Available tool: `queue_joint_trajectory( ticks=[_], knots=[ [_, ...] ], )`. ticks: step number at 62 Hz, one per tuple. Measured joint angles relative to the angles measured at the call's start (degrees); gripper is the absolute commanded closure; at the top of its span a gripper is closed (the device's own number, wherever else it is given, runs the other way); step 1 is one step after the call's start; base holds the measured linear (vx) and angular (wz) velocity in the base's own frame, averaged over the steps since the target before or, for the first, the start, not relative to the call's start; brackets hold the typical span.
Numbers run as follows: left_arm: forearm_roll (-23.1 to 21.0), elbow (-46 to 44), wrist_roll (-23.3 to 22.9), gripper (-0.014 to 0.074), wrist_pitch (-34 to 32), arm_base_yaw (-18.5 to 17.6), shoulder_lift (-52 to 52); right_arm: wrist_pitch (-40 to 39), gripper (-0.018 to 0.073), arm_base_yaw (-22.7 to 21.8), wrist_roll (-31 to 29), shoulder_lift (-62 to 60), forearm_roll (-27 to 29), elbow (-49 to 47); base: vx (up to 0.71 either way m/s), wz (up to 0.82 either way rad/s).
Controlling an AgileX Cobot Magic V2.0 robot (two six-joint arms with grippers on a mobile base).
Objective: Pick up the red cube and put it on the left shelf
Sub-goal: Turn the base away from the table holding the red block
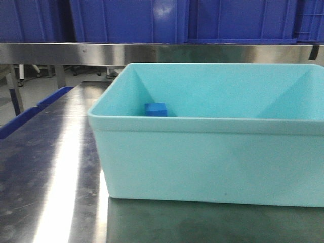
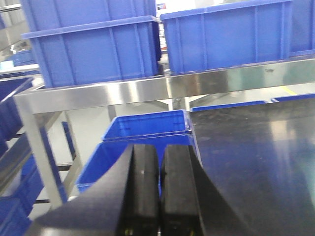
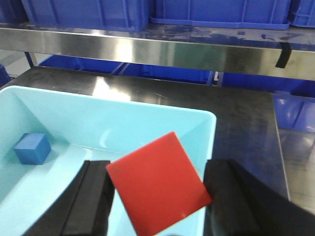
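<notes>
Right wrist view, count first: you have one red cube (image 3: pixel 158 184), one small blue cube (image 3: pixel 32 147) and one teal tub (image 3: pixel 147 118). Two black right fingers (image 3: pixel 91 196) show, one on each side of the red cube. They are clamped on it, with the cube's left corner against one finger and its right corner against the other. The cube is turned, so it sits cornerwise between them rather than square. You see it over the tub's right end, overlapping the rim. It is well apart from the blue cube, which rests on the tub floor in the far left corner.

Look of the red cube: one flat face shows, plain red and slightly glossy, with straight, crisp edges.

Left wrist view: the left fingers (image 2: pixel 143 187) are close together with nothing between them. They sit by the left edge of the table (image 2: pixel 246 157), facing the back shelf (image 2: pixel 123 93). On its top tier you count more than two large blue crates (image 2: pixel 93 54). Below the steel rail two more show, and others at the far left are cut off by the frame.

Front view: the tub stands on the table with the single blue cube inside.
</notes>
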Motion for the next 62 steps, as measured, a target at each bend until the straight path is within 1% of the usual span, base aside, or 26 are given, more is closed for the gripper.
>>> queue_joint_trajectory(
  ticks=[11, 31, 62],
  knots=[
    [0.00, 0.00, 0.00, 0.0491, 0.00, 0.00, 0.00, 0.00, 0.0501, 0.00, 0.00, 0.00, 0.00, 0.00, -0.05, 0.10],
    [0.00, 0.00, 0.00, 0.0491, 0.00, 0.00, 0.00, 0.00, 0.0501, 0.00, 0.00, 0.00, 0.00, 0.00, -0.05, 0.31],
    [0.00, 0.00, 0.00, 0.0491, 0.00, 0.00, 0.00, 0.00, 0.0501, 0.00, 0.00, 0.00, 0.00, 0.00, -0.08, 0.49]
  ],
)
